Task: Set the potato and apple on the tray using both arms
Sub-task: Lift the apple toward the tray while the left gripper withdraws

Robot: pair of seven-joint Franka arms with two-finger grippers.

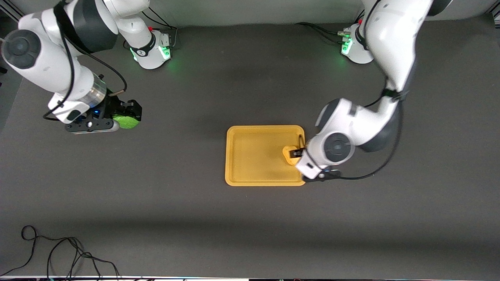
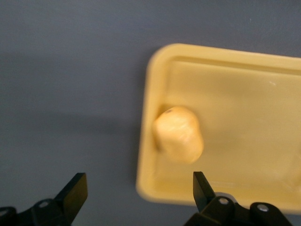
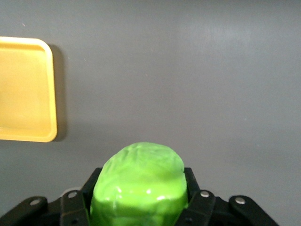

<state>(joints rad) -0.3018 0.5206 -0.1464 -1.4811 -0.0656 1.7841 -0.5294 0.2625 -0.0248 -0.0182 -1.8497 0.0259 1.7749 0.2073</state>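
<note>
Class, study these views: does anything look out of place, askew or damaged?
Nothing stands out. The potato lies on the tray, the left gripper open over it; the right gripper holds the apple over bare table.

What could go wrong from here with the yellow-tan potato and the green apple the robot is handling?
The oval yellow-tan potato lies close against the low rim of the flat yellow-orange tray, so the open left gripper above it might nudge it out as it leaves. The round green apple is clamped in the right gripper over bare table, away from the tray; a slip would drop it there.
</note>
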